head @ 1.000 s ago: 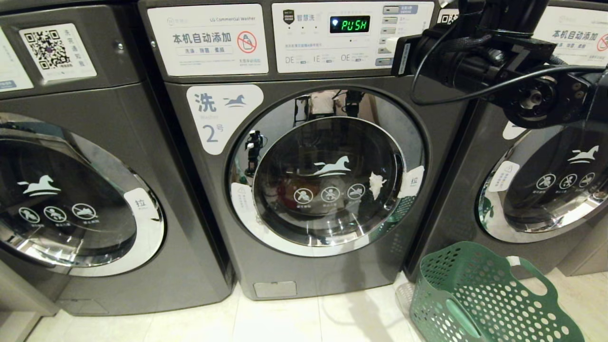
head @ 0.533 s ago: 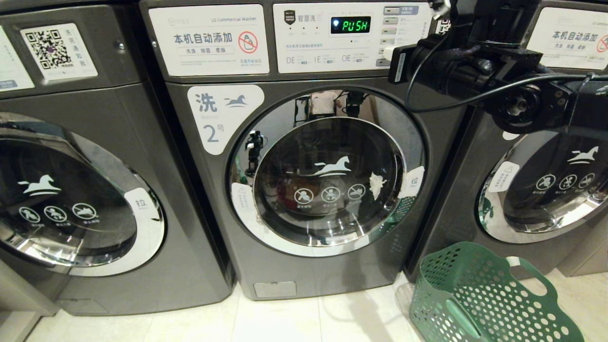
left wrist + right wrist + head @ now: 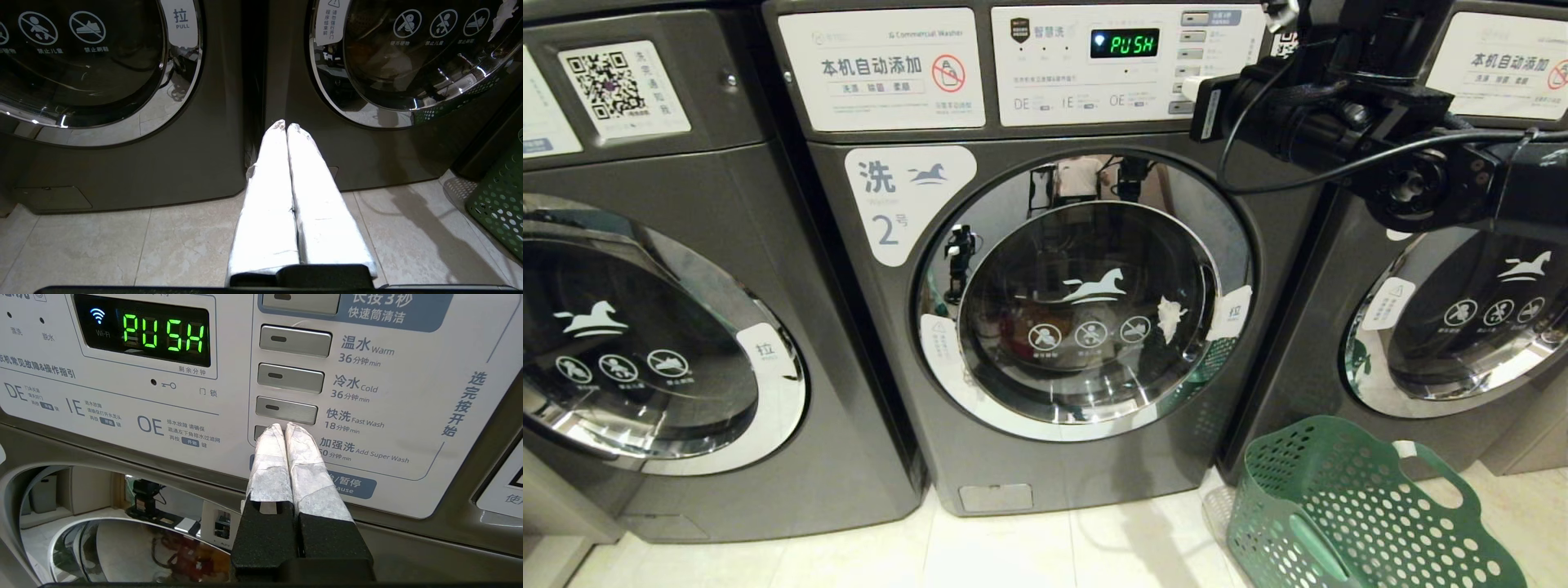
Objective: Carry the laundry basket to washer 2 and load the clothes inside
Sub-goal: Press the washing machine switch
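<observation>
Washer 2 (image 3: 1045, 269) is filling the centre of the head view, its round door (image 3: 1086, 298) looking closed, with reddish and white cloth just showing behind the glass. Those are likely the clothes (image 3: 1021, 331), though it is too dim to be sure. Left of it, another washer (image 3: 662, 286) is sitting with its door closed too.

Left gripper (image 3: 286, 127) is not showing in the head view. In the left wrist view it is hanging low with its fingers pressed together on nothing, aiming at the seam between the two washers just above the floor (image 3: 122, 241).

Moving right: the right gripper (image 3: 282, 428) is up at the control panel (image 3: 1127, 65), upper right of the head view, fingers pressed together and empty. In the right wrist view its tips are sitting over the fifth button down, partly covering it, directly under the fast wash button (image 3: 286, 410). I cannot tell if they are touching. The display (image 3: 163, 332) is reading PUSH, up and to the left of the tips.

Key relation: the buttons are stacking vertically, each one long side to side, and the start/pause button (image 3: 353, 486) is lying just below and to the right of the tips. Right arm is clearly the nearer one.

Laundry basket (image 3: 1356, 514) is sitting at lower right on the floor, well below the right gripper, and looking empty.
</observation>
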